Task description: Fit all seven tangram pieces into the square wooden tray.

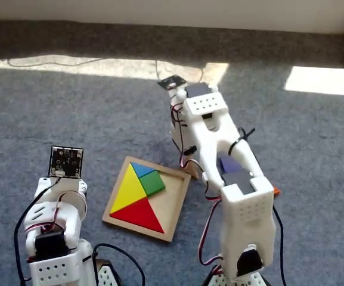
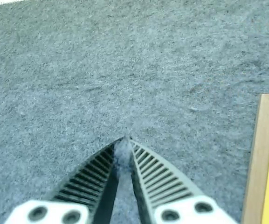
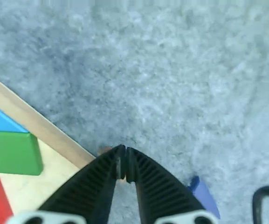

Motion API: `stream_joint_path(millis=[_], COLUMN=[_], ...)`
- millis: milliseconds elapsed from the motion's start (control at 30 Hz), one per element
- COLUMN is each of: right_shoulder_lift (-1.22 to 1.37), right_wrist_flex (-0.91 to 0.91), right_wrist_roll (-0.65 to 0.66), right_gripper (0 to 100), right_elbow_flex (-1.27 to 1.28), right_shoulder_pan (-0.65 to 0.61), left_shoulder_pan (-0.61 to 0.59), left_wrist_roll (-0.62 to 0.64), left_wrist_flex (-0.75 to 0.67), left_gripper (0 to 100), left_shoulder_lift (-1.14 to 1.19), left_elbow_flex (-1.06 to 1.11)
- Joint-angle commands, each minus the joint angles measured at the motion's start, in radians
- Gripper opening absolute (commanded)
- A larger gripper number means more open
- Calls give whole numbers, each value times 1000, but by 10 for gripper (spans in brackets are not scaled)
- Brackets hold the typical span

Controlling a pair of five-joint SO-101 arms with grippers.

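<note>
High view, square wooden tray [image 1: 174,204], partly filled

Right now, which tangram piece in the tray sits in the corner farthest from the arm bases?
The blue triangle, tucked into that corner beside the yellow triangle's tip; the green square and red triangle sit away from it.

tray [image 1: 177,207] pale matt wood; pieces [image 1: 130,190] smooth, painted; worktop [image 1: 70,101] rough grey cloth; arm shells [image 1: 249,220] matt white plastic; jaws ribbed plastic.
</note>
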Motion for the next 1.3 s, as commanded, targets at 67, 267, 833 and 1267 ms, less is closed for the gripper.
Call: stream_joint_path(millis=[67,267,833,1267], right_shoulder_lift=[-185,-326,-645,-602], right_wrist_flex=[2,1,-358,-599], right_wrist_roll=[15,52,-195,-195], right_gripper=[6,6,217,220], right_elbow_flex=[70,179,739,886], right_shoulder_pan=[67,99,-56,-85], left_shoulder_pan=[-13,-13,-13,-12], left_wrist_roll=[0,0,0,0], left_wrist_flex=[-3,-3,-3,-3], left_gripper=[11,11,11,11], left_shoulder_lift=[-41,-41,-41,-41], left_elbow_flex=[-48,-47,-47,-47])
